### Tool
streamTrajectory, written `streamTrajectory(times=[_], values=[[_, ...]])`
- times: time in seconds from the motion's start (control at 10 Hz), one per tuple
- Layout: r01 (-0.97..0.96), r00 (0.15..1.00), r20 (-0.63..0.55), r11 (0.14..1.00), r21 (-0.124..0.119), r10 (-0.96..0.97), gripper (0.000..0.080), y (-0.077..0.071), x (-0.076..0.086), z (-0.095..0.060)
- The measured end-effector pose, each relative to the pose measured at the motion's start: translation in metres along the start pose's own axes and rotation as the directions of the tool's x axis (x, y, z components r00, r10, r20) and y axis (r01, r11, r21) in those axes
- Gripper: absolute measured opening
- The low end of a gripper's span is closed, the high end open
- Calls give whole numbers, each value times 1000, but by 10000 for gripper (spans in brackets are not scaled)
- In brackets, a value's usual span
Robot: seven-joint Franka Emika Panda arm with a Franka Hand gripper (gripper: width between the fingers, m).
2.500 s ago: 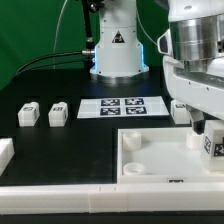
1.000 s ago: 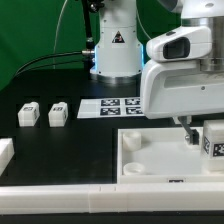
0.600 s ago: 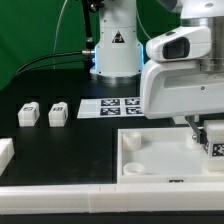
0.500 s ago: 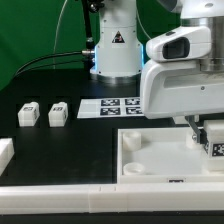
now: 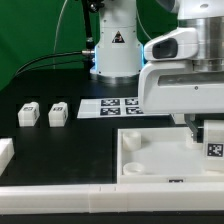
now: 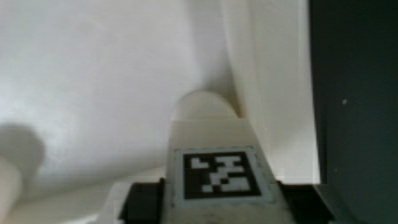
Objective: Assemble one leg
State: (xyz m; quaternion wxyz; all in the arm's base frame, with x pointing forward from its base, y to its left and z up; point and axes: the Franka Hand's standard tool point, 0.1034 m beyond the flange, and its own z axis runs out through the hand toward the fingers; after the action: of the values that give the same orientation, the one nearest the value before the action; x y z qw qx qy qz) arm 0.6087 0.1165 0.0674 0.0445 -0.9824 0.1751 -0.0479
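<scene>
My jaws are shut on the leg (image 6: pixel 217 150), one finger on each side of it high up, its tag facing my wrist camera. I hold it that way, I judge, so its far end stays free to enter a socket. That end points down at the panel (image 5: pixel 150 160), close by the raised rim on the exterior view's right. In the exterior view the leg (image 5: pixel 212 145) shows at the right edge, under my gripper (image 5: pixel 200 128), over the panel's near right corner. Whether it touches the panel yet, I cannot tell. Two spare legs (image 5: pixel 43 114) lie close together on the left of the table (image 5: pixel 80 140), beside the marker board (image 5: pixel 122 106).
</scene>
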Motion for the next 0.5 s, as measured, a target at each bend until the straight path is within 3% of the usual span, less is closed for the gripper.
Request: streamTrajectory(times=[0.2, 0.5], values=[[-241, 971, -8, 970, 18, 241, 294, 0, 1, 0], [-564, 826, 6, 826, 27, 564, 294, -1, -1, 1]])
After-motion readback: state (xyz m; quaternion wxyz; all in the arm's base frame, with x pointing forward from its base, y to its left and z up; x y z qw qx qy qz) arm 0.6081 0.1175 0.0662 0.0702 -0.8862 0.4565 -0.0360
